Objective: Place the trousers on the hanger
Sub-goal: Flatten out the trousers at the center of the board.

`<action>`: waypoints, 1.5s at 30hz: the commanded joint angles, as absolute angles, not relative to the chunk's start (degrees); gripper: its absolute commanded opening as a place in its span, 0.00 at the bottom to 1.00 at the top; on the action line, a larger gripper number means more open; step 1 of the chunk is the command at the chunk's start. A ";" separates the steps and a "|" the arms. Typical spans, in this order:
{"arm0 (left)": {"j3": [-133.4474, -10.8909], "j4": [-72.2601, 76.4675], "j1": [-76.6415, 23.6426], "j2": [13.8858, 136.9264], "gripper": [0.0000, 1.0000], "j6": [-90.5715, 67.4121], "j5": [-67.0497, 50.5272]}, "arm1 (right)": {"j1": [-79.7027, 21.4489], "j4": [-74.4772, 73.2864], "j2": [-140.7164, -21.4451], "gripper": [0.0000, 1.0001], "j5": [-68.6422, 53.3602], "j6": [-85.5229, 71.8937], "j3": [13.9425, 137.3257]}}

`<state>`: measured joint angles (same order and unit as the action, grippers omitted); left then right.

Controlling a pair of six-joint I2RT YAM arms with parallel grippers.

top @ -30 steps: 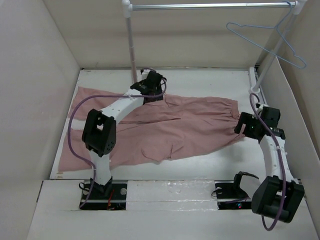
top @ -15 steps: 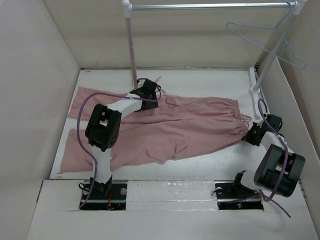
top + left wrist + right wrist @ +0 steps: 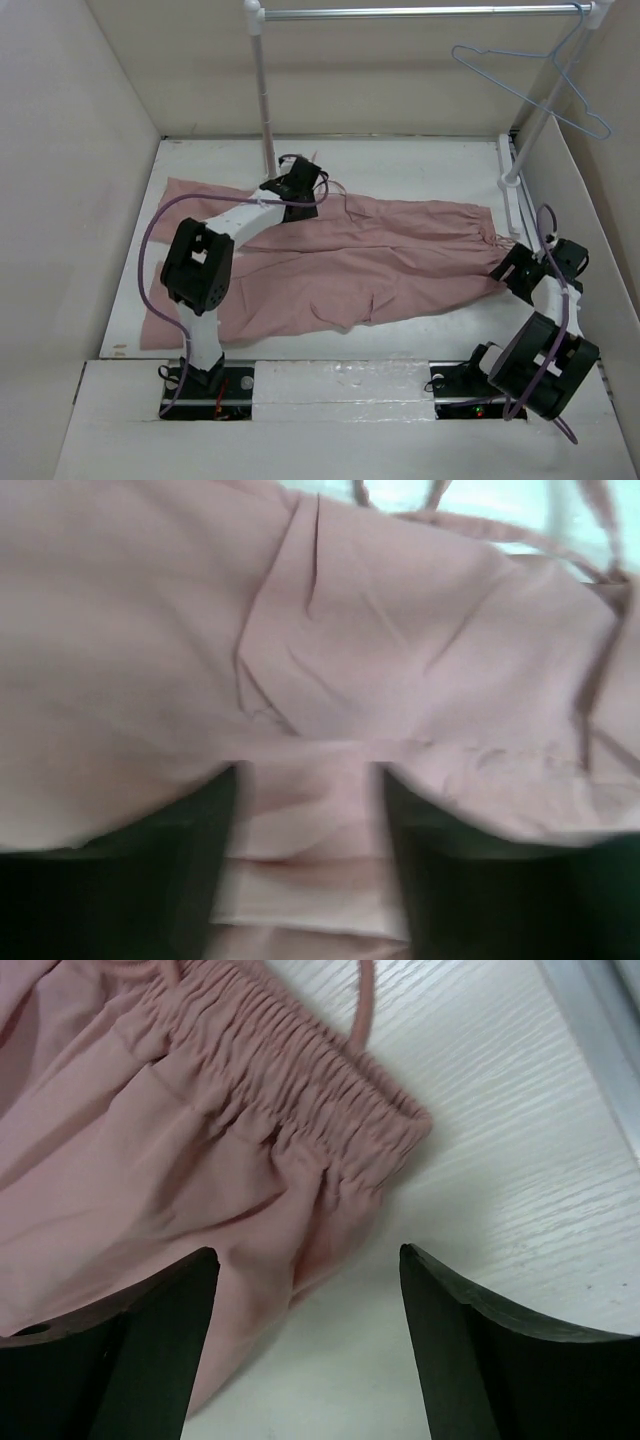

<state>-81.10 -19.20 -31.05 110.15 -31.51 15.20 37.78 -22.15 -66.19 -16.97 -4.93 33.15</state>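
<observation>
The dusty-pink trousers [image 3: 350, 270] lie flat across the table, waist to the right and legs to the left. My left gripper [image 3: 305, 185] hovers just above their far leg. In the left wrist view its jaws [image 3: 305, 780] stand apart, with a fold of the trousers [image 3: 400, 630] beneath them. My right gripper [image 3: 512, 268] sits at the waist's near corner, open. In the right wrist view the gathered waistband [image 3: 290, 1060] lies ahead of the open gripper [image 3: 305, 1260], untouched. The pale blue hanger [image 3: 478, 49] hangs from the rail at the top right, far above both grippers.
A metal rail [image 3: 420, 12] spans the back on a left post [image 3: 265, 90] and a slanted right post [image 3: 535, 130]. High walls close in the table on both sides. The drawstring [image 3: 500, 235] trails off the waist towards the right wall.
The right arm has folded back towards its base, its gripper staying low by the waist corner. The trousers have slid a little to the right. The left gripper has moved down slightly.
</observation>
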 commanded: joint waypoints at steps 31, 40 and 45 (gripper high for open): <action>-51.23 -18.55 23.91 84.71 0.59 -37.88 7.47 | -7.38 -27.69 -57.83 0.78 -23.82 1.32 44.65; -57.29 -16.35 23.91 94.12 0.00 -36.92 8.26 | -7.38 -28.39 -58.18 0.77 -23.38 1.32 44.82; -63.88 -19.93 23.91 99.48 0.00 -36.39 12.47 | -7.38 -29.44 -57.83 0.78 -21.62 1.23 45.44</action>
